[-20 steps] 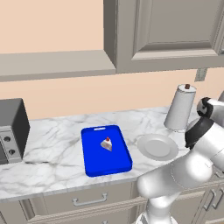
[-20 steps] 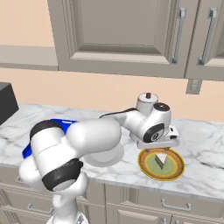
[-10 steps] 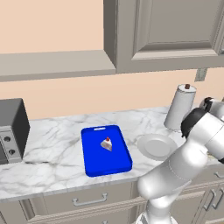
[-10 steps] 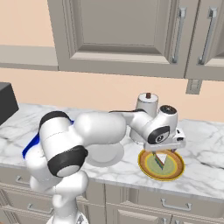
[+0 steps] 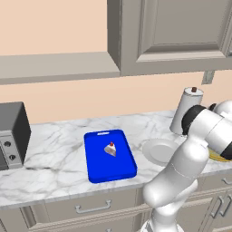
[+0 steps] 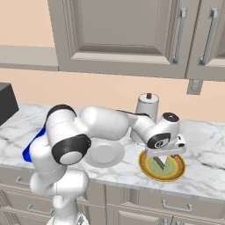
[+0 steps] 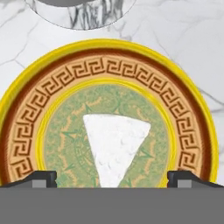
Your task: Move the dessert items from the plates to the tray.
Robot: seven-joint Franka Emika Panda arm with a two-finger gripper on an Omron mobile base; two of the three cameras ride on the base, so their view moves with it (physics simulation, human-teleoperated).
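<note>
My gripper hangs open just above the yellow-orange plate, its fingertips standing on either side of a cake wedge with a white top. That wedge lies on the plate's greenish centre. Nothing is between the jaws. The blue tray lies to the left, with the white-pink cherry-topped wedge resting on it. Between tray and yellow plate sits the pale grey-white plate, bare. Only a blue corner of the tray peeks out behind my arm in the right base view.
A paper towel roll on a stand rises just behind the two plates. A dark grey appliance sits at the counter's left end. Wall cabinets hang overhead. The counter's front edge runs close to the yellow plate.
The hand has come down a little lower over the yellow plate, ending close above the wedge. The jaws stayed open. The tray and its cherry wedge have not moved.
</note>
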